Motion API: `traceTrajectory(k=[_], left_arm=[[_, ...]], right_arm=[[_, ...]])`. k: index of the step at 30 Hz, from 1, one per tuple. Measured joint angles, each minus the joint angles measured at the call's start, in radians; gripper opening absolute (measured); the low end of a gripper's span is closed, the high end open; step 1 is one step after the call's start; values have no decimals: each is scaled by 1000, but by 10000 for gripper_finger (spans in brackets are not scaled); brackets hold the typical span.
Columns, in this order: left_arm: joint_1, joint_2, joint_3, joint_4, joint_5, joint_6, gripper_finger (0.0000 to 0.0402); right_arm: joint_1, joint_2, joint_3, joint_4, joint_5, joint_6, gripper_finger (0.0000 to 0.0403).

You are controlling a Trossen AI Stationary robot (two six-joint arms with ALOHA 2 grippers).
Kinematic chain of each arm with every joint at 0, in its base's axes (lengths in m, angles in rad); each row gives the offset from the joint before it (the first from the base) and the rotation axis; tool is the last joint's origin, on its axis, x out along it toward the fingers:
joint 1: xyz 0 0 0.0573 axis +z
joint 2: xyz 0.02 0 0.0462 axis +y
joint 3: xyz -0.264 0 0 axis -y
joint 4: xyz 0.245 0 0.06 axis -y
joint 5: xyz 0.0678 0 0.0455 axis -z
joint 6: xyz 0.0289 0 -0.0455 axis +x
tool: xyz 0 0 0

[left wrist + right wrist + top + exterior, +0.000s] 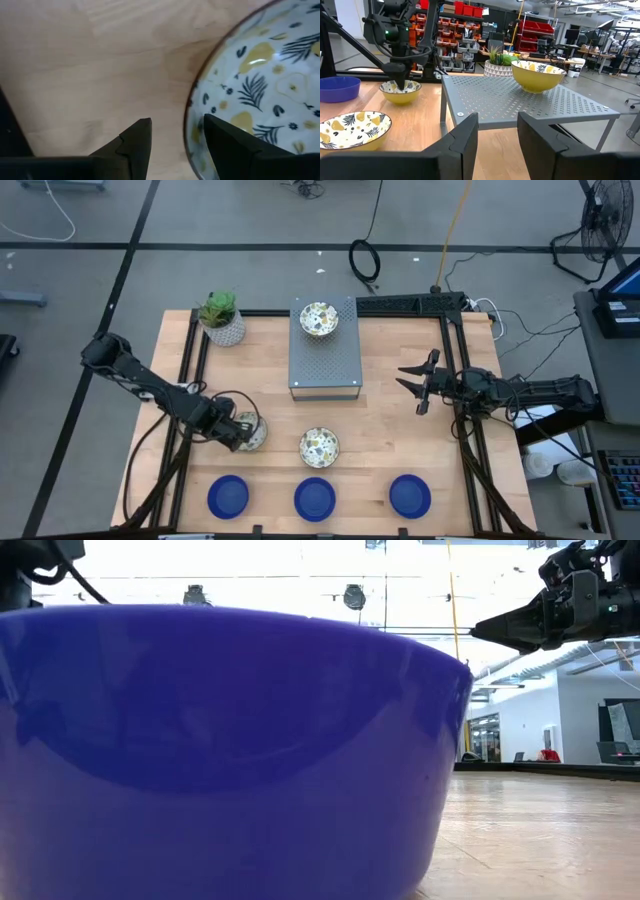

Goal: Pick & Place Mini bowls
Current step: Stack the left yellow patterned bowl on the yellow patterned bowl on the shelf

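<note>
Three blue mini bowls [228, 497] [315, 499] [410, 496] stand in a row along the near edge; one of them [220, 740] fills the low view. A leaf-and-pear patterned bowl [319, 447] sits on the table near the middle, and another [318, 319] sits on a grey perforated stand [325, 365]. A third patterned bowl [260, 85] sits near the left. My left gripper [172, 140] points down over it, open, with one finger inside the rim and one outside. My right gripper [415, 385] hovers open and level to the right of the stand. My left gripper comes from above, pointing down, astride the patterned bowl's rim [192, 125]. One finger [225, 142] is inside the bowl and the other [137, 145] is outside over the table. The bowl rests on the table. Whether a finger touches it I cannot tell.
A white pot with a green plant [222, 320] stands at the far left corner. Black frame rails [190, 380] run along the table's left, far and right sides. Bare wood lies between the stand and the right gripper.
</note>
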Motion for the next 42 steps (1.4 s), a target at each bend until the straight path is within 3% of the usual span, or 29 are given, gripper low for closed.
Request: traceTrajectory(k=[42], left_arm=[[3, 0, 1, 22, -71, 69, 182]], right_arm=[[0, 0, 0, -2, 0, 1, 128]])
